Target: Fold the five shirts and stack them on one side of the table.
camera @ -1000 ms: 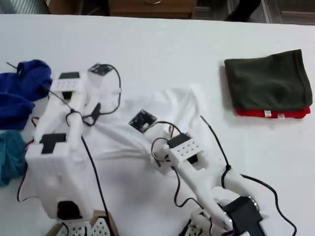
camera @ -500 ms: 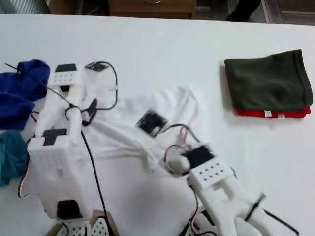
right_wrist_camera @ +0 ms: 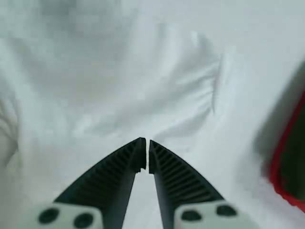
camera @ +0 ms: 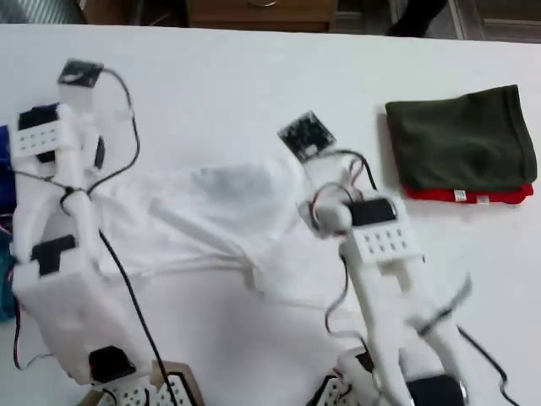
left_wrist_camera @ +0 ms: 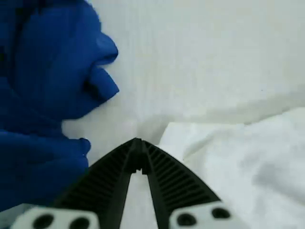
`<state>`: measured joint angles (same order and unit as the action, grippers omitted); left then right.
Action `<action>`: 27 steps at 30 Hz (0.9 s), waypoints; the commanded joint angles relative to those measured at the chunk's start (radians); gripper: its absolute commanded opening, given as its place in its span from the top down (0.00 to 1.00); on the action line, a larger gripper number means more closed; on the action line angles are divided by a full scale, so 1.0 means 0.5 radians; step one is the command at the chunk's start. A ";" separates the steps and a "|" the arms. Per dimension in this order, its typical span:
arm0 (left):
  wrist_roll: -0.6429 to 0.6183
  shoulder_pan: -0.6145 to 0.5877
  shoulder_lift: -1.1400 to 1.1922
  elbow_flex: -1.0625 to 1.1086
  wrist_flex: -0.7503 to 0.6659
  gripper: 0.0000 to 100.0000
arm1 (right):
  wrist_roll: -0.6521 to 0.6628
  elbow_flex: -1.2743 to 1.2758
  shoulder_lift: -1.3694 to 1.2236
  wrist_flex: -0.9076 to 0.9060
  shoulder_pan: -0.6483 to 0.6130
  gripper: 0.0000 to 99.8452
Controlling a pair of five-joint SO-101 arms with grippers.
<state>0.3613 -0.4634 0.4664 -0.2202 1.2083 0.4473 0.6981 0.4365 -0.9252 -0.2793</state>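
Note:
A white shirt (camera: 220,220) lies spread and creased across the middle of the white table (camera: 254,76). My left gripper (left_wrist_camera: 138,143) is shut, its tips over bare table beside the shirt's corner (left_wrist_camera: 228,152). The crumpled blue shirt (left_wrist_camera: 43,86) lies close on its other side. In the high view that arm (camera: 51,169) stands at the left. My right gripper (right_wrist_camera: 147,155) is shut above the white shirt's (right_wrist_camera: 119,86) right part, with no cloth seen between its fingers. A folded dark green shirt (camera: 461,139) rests on a folded red one (camera: 469,195) at the right.
Slivers of the blue shirt (camera: 3,139) and a teal shirt (camera: 4,279) show at the left table edge behind the left arm. The red edge of the stack (right_wrist_camera: 286,162) lies close to my right gripper. Cables trail from both arms over the white shirt.
Both arms have swung apart, the left one toward the blue shirt and the right one toward the folded stack. The white shirt now lies spread wider.

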 commanded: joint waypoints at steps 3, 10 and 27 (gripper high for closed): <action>-0.221 0.061 0.377 -0.437 0.233 0.98 | -0.083 -0.503 -0.609 0.035 0.017 0.98; -0.233 0.031 0.651 -0.895 0.476 0.98 | -0.172 -0.908 -1.232 -0.044 0.029 0.98; -0.396 -0.043 0.497 -0.990 0.709 0.98 | -0.175 -1.258 -1.588 -0.259 0.100 0.98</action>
<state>0.1680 -0.5217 0.8562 -0.6866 1.5259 0.3690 0.1212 -0.3644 -1.0403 -0.2409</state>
